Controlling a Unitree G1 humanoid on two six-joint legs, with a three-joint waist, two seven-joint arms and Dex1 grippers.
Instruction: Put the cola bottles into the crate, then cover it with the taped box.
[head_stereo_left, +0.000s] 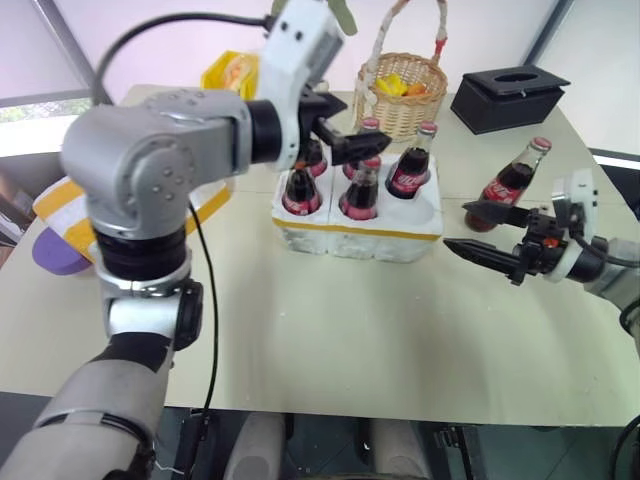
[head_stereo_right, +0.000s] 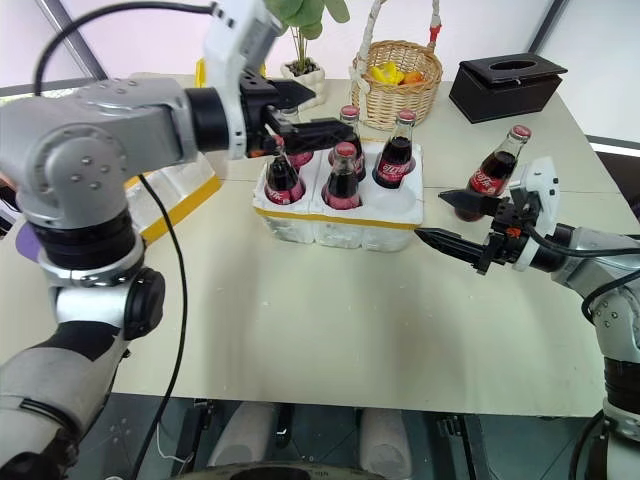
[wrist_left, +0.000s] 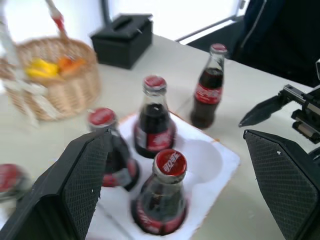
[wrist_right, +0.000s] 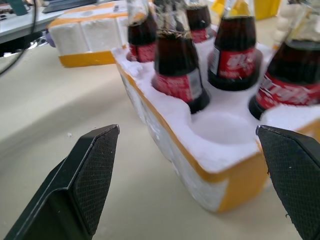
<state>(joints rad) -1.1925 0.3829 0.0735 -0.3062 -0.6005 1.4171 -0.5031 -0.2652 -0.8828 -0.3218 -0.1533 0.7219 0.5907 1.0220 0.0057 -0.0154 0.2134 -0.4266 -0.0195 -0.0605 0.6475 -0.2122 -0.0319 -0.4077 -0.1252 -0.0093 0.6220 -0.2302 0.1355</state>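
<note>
The white styrofoam crate (head_stereo_left: 385, 235) with a yellow tape band sits mid-table. Several cola bottles (head_stereo_left: 359, 191) with red caps stand in its holes. One corner hole (wrist_right: 223, 128) on the right gripper's side is empty. Another cola bottle (head_stereo_left: 512, 182) stands on the table to the right of the crate. My left gripper (head_stereo_left: 360, 122) hovers open over the crate's bottles and holds nothing. My right gripper (head_stereo_left: 458, 227) is open and empty in front of the loose bottle, well above the table, its fingers pointing toward the crate. The taped box (head_stereo_right: 178, 188) lies left of the crate, partly hidden by my left arm.
A wicker basket (head_stereo_left: 405, 92) with yellow and orange items stands behind the crate. A black tissue box (head_stereo_left: 505, 96) is at the back right and a yellow bin (head_stereo_left: 229, 70) at the back left. A potted plant (head_stereo_right: 302, 68) stands near the basket. A purple object (head_stereo_left: 52, 256) lies at the left edge.
</note>
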